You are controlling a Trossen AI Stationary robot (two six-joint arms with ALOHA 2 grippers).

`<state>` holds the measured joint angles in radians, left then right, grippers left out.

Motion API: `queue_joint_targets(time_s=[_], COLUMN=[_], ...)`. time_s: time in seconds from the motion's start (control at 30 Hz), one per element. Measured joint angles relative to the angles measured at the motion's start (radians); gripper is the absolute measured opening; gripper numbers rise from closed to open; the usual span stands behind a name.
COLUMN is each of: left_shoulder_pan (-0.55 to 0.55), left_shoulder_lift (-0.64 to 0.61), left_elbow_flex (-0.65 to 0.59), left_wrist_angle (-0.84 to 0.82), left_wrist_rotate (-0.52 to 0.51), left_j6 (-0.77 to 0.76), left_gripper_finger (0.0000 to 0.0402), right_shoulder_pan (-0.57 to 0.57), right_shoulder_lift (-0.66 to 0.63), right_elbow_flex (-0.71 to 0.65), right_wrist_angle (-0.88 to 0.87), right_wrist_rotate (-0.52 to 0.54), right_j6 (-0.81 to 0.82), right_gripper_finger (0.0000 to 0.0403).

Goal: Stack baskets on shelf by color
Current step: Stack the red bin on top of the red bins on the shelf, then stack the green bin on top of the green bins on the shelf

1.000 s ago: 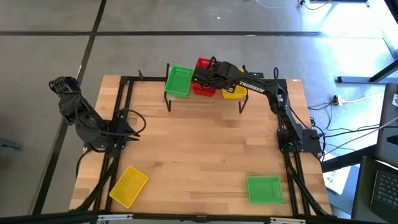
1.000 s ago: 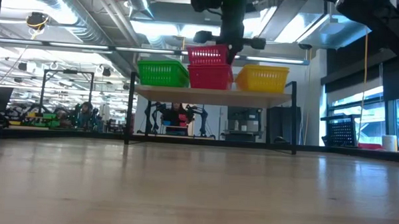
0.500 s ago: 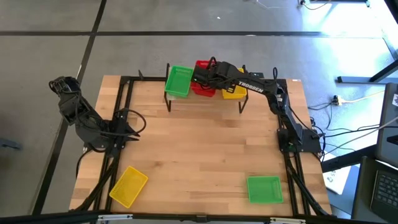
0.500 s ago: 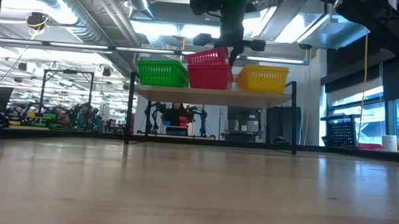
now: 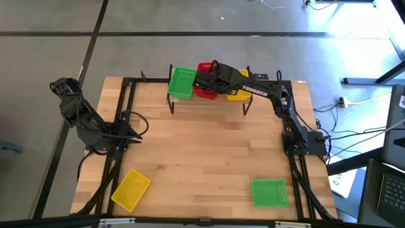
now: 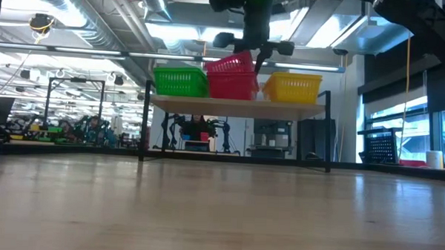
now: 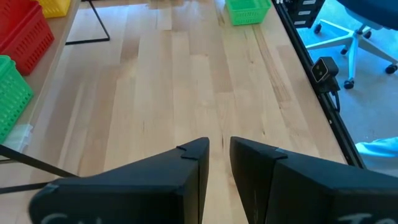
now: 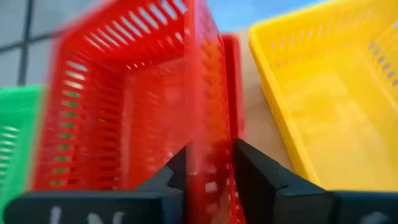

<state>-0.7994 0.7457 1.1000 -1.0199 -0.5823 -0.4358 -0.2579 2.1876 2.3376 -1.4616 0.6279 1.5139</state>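
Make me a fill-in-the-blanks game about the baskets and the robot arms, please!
1. On the shelf, the basket between the green basket and the yellow basket is ____.
2. The gripper over the red baskets belongs to the ____ arm.
3. The loose yellow basket lies at the table's front corner on the ____ arm's side.
4. The top red basket sits ____, not level.

Missing words: red; right; left; tilted

From above, the right arm (image 5: 253, 88) hides most of the red baskets (image 5: 205, 67) and yellow basket (image 5: 238, 95).
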Motion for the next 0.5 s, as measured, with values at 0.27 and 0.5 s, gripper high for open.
queue_joint_targets(time_s=[0.27, 0.5], left_shoulder_pan=[0.0, 0.0], left_shoulder_lift=[0.0, 0.0], left_elbow_flex=[0.0, 0.0], left_wrist_angle=[0.0, 0.0], left_wrist_rotate=[0.0, 0.0], left_j6=[-0.005, -0.013], left_gripper_finger=[0.0057, 0.0057], right_shoulder_pan=[0.035, 0.08], right_shoulder_lift=[0.0, -0.004], right_elbow_flex=[0.018, 0.018], right_wrist_angle=[-0.004, 0.004], right_wrist_rotate=[0.112, 0.229], right_j6=[-0.018, -0.058], right_gripper_finger=[0.009, 0.0091])
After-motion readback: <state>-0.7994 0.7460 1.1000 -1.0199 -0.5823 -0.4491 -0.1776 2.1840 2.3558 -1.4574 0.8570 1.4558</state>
